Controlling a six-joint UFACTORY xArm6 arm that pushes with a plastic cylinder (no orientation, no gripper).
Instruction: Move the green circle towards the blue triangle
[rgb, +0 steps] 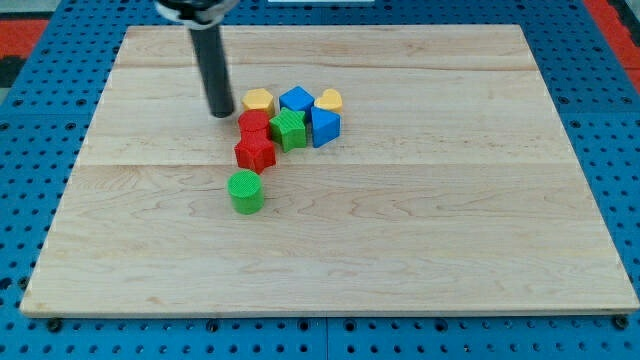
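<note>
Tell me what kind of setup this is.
Likely a robotics lab bench: a wooden board on a blue perforated base, small coloured blocks like the green circle, and my tip just left of the cluster.

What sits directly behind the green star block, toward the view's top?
Behind the green star sits the blue block, with the yellow block to its left. The star hides the blue block's lower front, so its base cannot be seen.

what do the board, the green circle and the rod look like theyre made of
Board: pale wood with a matte finish, judging by its grain lines and plank seams. Green circle: evenly coloured, ridged on top, probably painted wood or plastic; I cannot tell which. Rod, ending at my tip: dark and smooth, maybe metal or plastic.
</note>
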